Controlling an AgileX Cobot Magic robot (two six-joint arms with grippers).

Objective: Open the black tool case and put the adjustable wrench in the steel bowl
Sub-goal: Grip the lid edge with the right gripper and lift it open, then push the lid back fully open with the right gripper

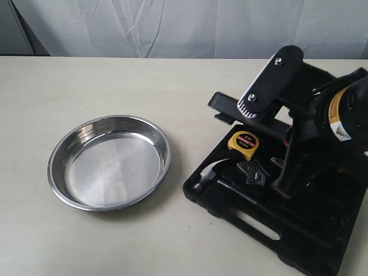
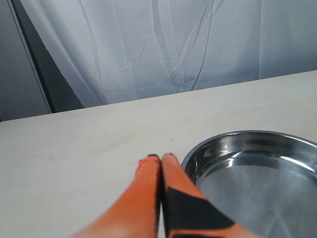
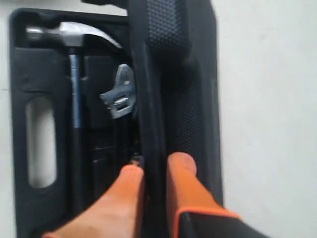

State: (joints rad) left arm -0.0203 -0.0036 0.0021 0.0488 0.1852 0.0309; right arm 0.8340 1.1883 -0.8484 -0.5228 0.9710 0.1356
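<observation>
Wrench (image 1: 253, 172) sits in its recess in the case (image 1: 299, 244) at the exterior view's lower right, just right of the hammer (image 1: 208, 172), well apart from the bowl (image 1: 109, 162) at left. It looks small, stiff and dense with a slick metal head, so a pinch across the black handle seems safest. The right tool (image 3: 156, 166) is clenched on the edge of the lid (image 3: 168, 74); the left tool (image 2: 161, 158) is closed on nothing beside the bowl.

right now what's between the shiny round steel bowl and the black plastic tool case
Nothing: just bare, shadowed pale table; the exterior view shows the steel bowl and black tool case apart.
</observation>
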